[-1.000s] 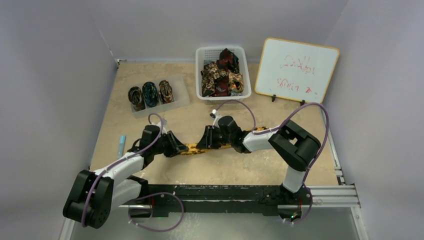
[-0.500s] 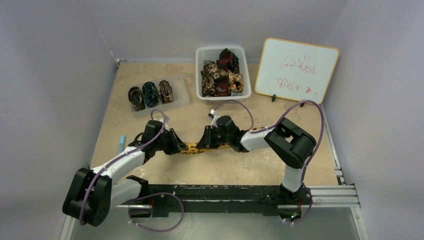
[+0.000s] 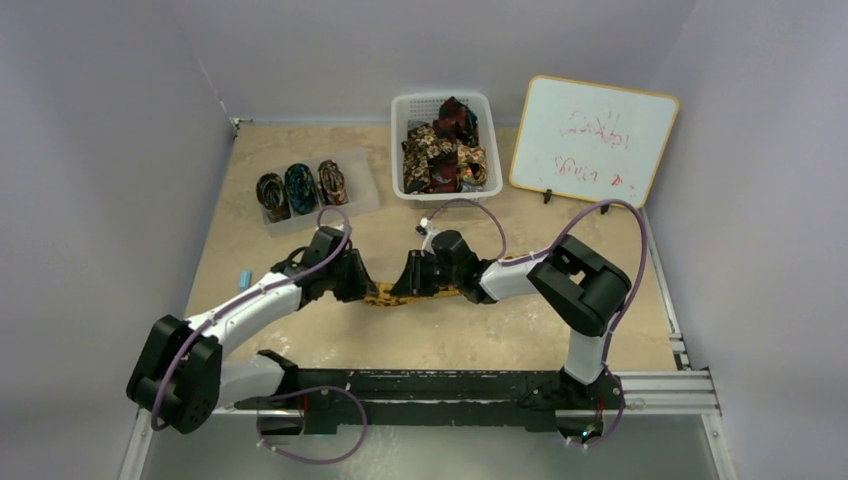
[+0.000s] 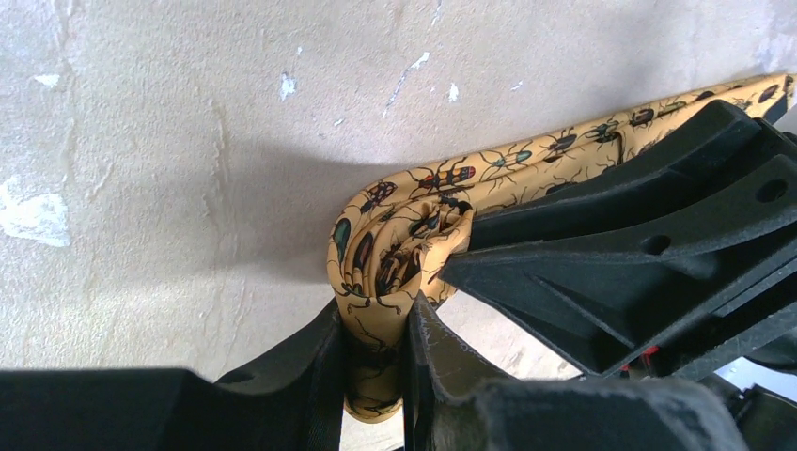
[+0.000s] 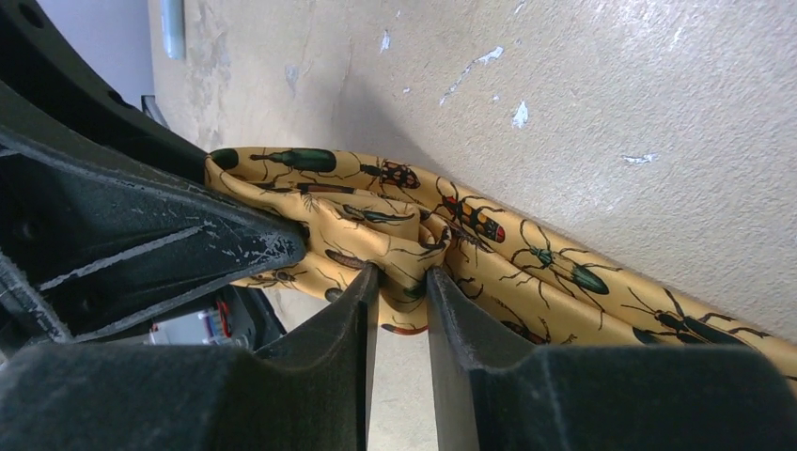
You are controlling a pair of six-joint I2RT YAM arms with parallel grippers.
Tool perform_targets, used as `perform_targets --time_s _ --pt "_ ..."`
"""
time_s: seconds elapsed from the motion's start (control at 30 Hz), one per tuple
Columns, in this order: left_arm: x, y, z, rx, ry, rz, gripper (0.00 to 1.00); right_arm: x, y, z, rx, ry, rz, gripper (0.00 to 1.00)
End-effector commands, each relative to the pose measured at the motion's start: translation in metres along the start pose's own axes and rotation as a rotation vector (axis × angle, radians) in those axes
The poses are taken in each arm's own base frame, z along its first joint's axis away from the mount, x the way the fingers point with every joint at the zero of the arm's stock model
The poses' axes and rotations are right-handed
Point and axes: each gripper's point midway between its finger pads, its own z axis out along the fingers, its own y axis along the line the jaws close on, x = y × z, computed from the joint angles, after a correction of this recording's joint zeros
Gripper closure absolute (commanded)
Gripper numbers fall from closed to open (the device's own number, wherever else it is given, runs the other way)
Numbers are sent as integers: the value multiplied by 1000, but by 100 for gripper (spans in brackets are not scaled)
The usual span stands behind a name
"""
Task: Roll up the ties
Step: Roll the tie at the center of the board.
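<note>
A golden-yellow tie (image 3: 388,296) printed with beetles lies on the table between my two grippers. In the left wrist view its rolled end (image 4: 385,254) bulges out above my left gripper (image 4: 374,319), which is shut on the roll. My right gripper (image 5: 402,280) is part open around a fold of the same tie (image 5: 526,272), right beside the left fingers (image 5: 150,249). From above, the left gripper (image 3: 360,287) and right gripper (image 3: 407,282) almost meet over the tie. The rest of the strip trails under the right arm, mostly hidden.
A white basket (image 3: 443,97) at the back holds several loose ties (image 3: 440,155). A clear tray (image 3: 362,172) back left carries three rolled ties (image 3: 300,186). A whiteboard (image 3: 592,138) stands back right. A blue pen (image 3: 243,279) lies at the left. A black rail (image 3: 450,385) runs along the near edge.
My left arm has moved right and away from me, but its fingertips have stayed close to the right gripper; about as much tie shows between them. The right gripper has barely shifted.
</note>
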Motion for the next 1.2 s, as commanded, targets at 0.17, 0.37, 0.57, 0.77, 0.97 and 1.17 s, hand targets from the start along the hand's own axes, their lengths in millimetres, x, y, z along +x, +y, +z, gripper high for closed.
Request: perform_targets --time_s 0.17,0.37,0.57,0.77,0.97,1.17 --pt "-23 -7 -10 -186 -71 56 81 -12 21 -5 -48 -19 -10 61" --pt "-28 -16 -19 -218 -92 85 81 -24 22 -11 -20 -78 -38 61" --pt "-26 -15 -13 -303 -69 127 81 -29 19 -5 -4 -86 -49 69" --pt "-25 -19 -10 -370 -80 142 81 -34 14 3 16 -95 -48 81" --pt "-28 -26 -12 -390 -90 156 81 -30 9 11 21 -67 -41 84" --pt "-28 -30 -13 -413 -93 168 81 -27 12 14 -5 -43 -43 84"
